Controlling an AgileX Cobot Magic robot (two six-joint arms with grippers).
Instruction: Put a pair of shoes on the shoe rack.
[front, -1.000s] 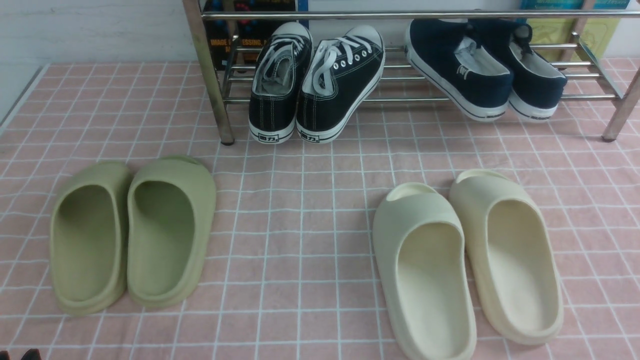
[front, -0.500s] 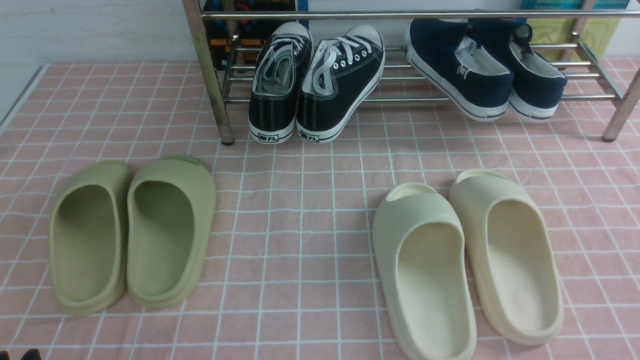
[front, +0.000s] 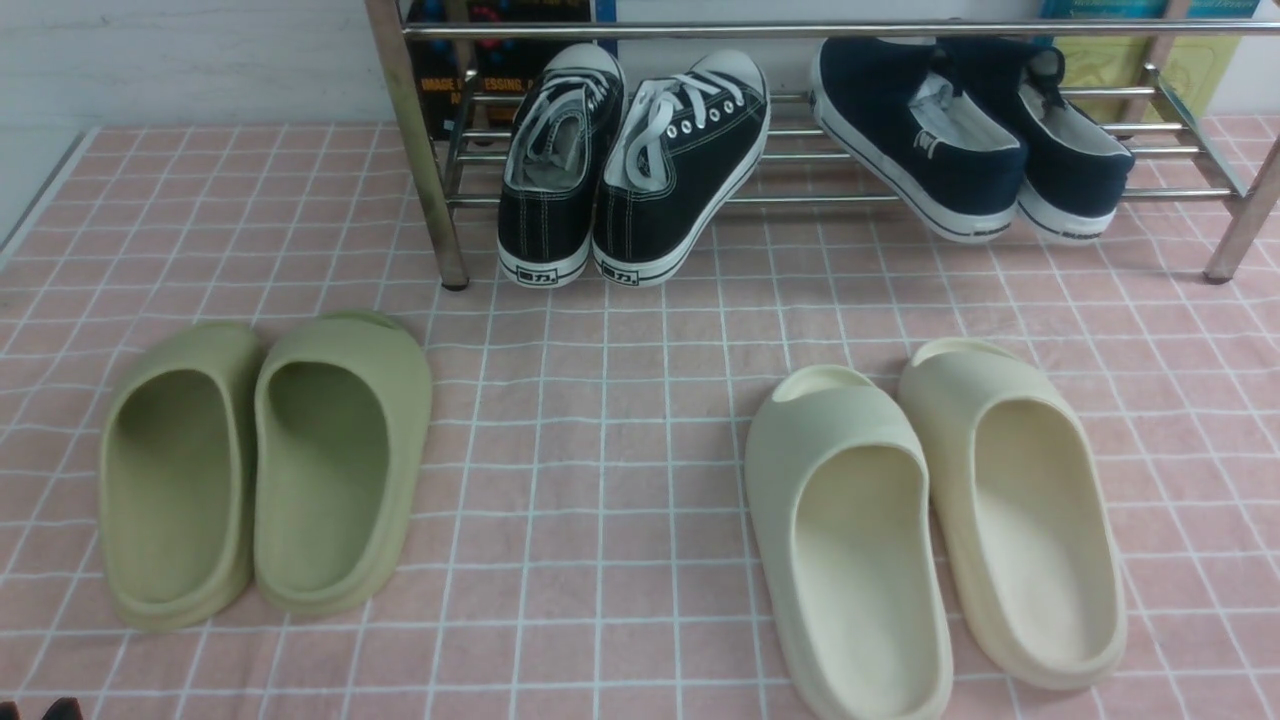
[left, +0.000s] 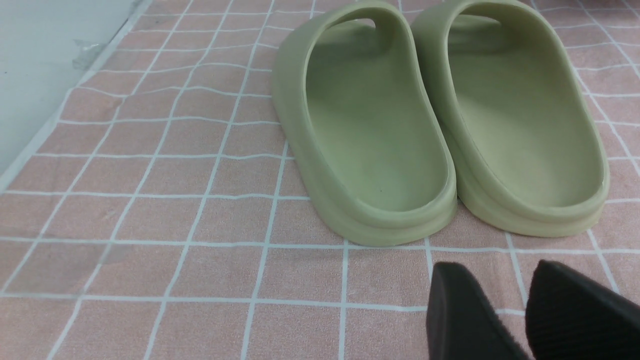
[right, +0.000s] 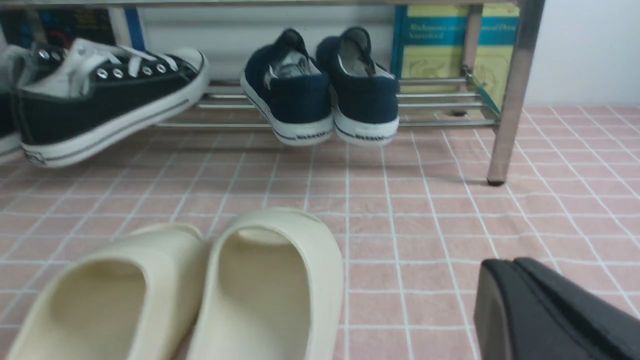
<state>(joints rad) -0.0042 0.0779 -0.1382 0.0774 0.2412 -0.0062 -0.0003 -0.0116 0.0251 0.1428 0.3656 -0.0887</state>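
The pair of shoes, two navy slip-ons with white soles, rests on the lower bars of the shoe rack at its right end, heels hanging over the front bar. They also show in the right wrist view. My left gripper is low over the cloth in front of the green slides, fingers slightly apart and empty. My right gripper is shut and empty, well above the cloth to the right of the cream slides, far from the rack.
Black lace-up sneakers lean on the rack's left part. Green slides lie front left and cream slides front right on the pink checked cloth. Books stand behind the rack. A rack leg stands ahead of my right gripper.
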